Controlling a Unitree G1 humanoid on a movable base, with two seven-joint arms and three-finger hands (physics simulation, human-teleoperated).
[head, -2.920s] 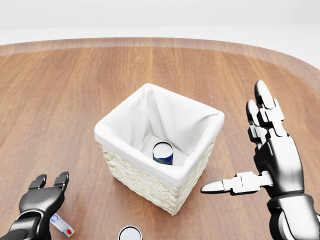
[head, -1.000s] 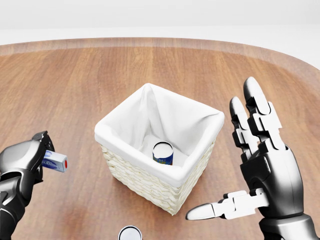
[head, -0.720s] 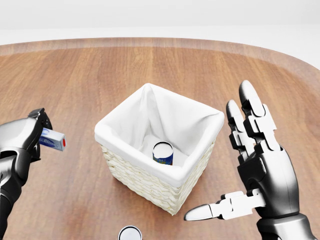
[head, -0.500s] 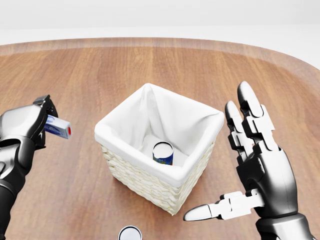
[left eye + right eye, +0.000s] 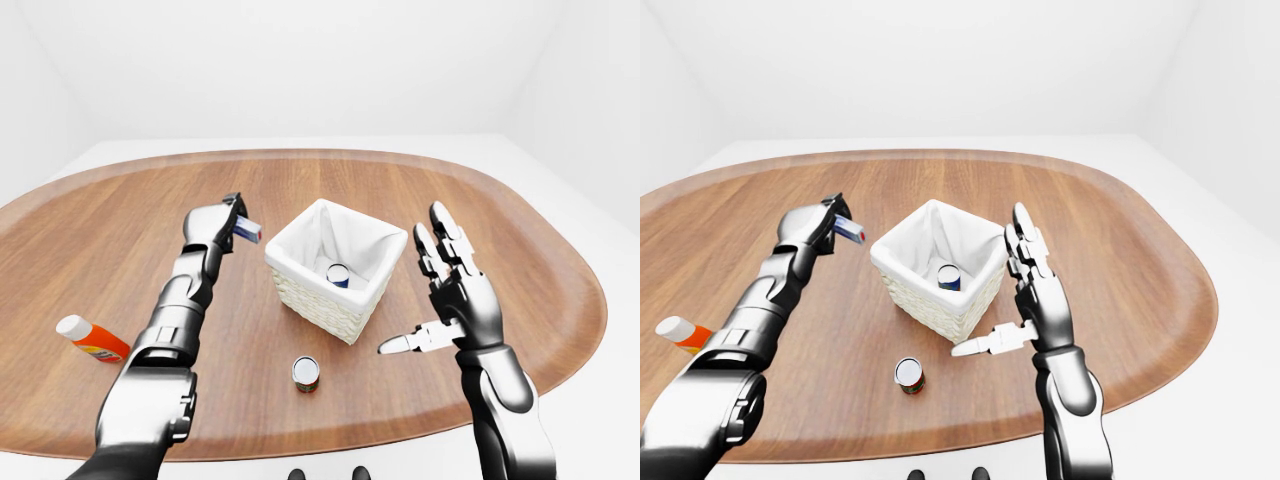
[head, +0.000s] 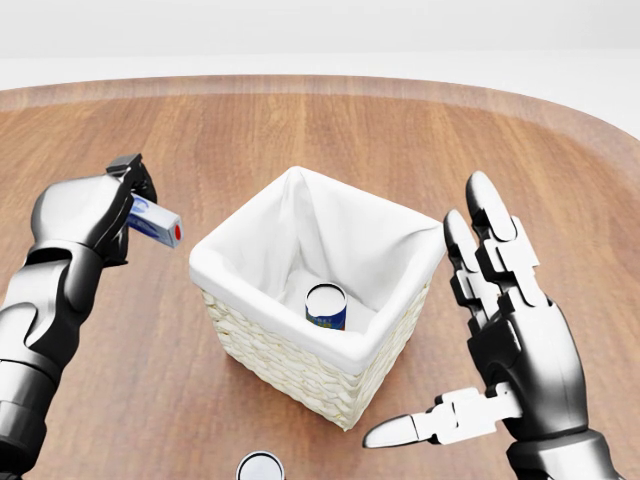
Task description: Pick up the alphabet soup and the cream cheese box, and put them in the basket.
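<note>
A: What sits nearest, at the six o'clock edge of the head view?

B: A small upright can with a pale lid (image 5: 306,372), standing alone on the oval brown wooden desk (image 5: 520,260). At about nine o'clock from it in the left-eye view, well apart, an orange bottle with a white cap (image 5: 90,339) lies on its side.

A: And the right hand?

B: The silver-and-black right hand (image 6: 500,330) hangs at four o'clock from the basket, fingers close together and pointing up, thumb stuck out toward the wicker wall. It grips nothing and I can't tell whether it touches the basket.

A: The basket itself?

B: A square woven wicker basket with a white cloth liner (image 6: 400,262), in the middle of the desk. Down inside it stands the alphabet soup, a blue can with a light top (image 6: 326,305), upright on the lining.

A: Where is the cream cheese box?

B: The small white and blue cream cheese box with a red end (image 6: 155,223) is clamped in the left hand (image 6: 105,212), fingers closed round it. It is held up off the desk at about ten o'clock from the basket, tilted, its red end pointing toward the basket rim, beside the basket and not over its opening.
</note>
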